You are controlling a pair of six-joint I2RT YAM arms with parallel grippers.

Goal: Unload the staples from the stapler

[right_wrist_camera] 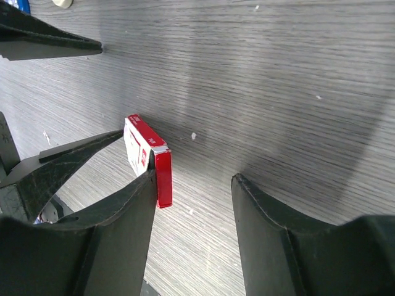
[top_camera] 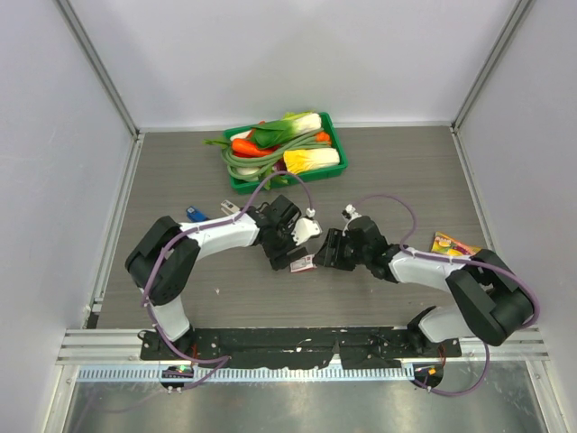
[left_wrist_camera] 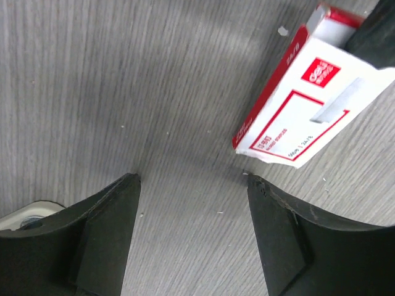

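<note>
Found left gripper (left_wrist_camera: 191, 179) and right gripper (right_wrist_camera: 194, 176) spread wide, empty, red-and-white box (left_wrist_camera: 302, 105) between them, touching the right one. Spotted stapler (top_camera: 230, 207) behind left arm (top_camera: 225, 233), beside blue stapler (top_camera: 194, 214).

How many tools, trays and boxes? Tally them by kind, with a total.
Tools: 2 (left tool, right tool, both open)
Tray: 1
Box: 1
Total: 4
</note>
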